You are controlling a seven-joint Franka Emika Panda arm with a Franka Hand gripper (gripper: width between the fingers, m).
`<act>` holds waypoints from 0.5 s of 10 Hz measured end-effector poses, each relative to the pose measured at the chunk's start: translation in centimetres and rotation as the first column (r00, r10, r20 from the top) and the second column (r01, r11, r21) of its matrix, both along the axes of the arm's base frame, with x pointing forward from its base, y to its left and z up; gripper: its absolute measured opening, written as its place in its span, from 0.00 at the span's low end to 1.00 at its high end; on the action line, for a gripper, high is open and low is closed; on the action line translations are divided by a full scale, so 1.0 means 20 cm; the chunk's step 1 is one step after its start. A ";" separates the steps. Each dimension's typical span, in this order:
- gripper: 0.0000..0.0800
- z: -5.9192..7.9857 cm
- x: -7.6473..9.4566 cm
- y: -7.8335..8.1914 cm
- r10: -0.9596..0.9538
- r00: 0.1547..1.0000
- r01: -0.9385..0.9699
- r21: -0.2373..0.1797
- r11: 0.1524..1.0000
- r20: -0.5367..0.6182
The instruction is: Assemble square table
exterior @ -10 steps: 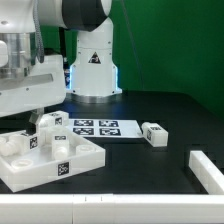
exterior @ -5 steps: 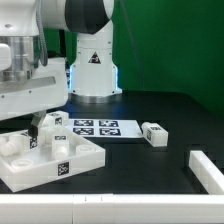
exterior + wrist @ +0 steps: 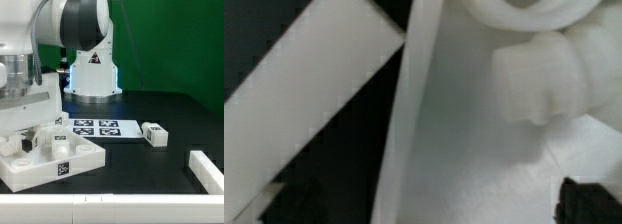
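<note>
Gripping state: gripper (image 3: 34, 140) jaws spread wide
Gripper place: low over the square panel (image 3: 88, 152)
Loose leg (image 3: 153, 133): on the black tabletop (image 3: 170, 110), near the marker board (image 3: 95, 127)

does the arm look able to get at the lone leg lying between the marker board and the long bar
Probably yes: the leg lies apart from everything, with nothing over or against it.

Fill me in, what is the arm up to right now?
The gripper hangs open, low over the panel, with nothing visibly held. A tagged leg stands on the panel beside it. A loose leg lies on the table, on the exterior view's right of the marker board.
</note>
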State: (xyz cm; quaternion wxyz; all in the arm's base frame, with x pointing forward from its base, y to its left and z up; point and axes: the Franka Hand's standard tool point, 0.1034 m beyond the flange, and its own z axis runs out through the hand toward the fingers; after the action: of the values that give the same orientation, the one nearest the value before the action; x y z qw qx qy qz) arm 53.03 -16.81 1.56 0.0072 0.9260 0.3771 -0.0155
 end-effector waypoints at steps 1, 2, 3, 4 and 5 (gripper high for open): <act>0.81 -0.02 0.00 0.02 -0.005 1.000 0.005 0.001 1.000 -0.004; 0.81 -0.02 -0.01 0.02 -0.008 1.000 0.008 0.001 1.000 -0.006; 0.66 -0.02 -0.01 0.01 -0.009 1.000 0.009 0.001 1.000 -0.007; 0.66 -0.02 -0.01 0.01 -0.009 1.000 0.009 0.001 1.000 -0.007; 0.49 -0.02 -0.01 0.01 -0.009 1.000 0.009 0.001 1.000 -0.007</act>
State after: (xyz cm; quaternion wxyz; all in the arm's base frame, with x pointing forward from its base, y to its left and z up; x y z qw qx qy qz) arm 52.89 -16.53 1.13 0.0056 0.9276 0.3731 -0.0184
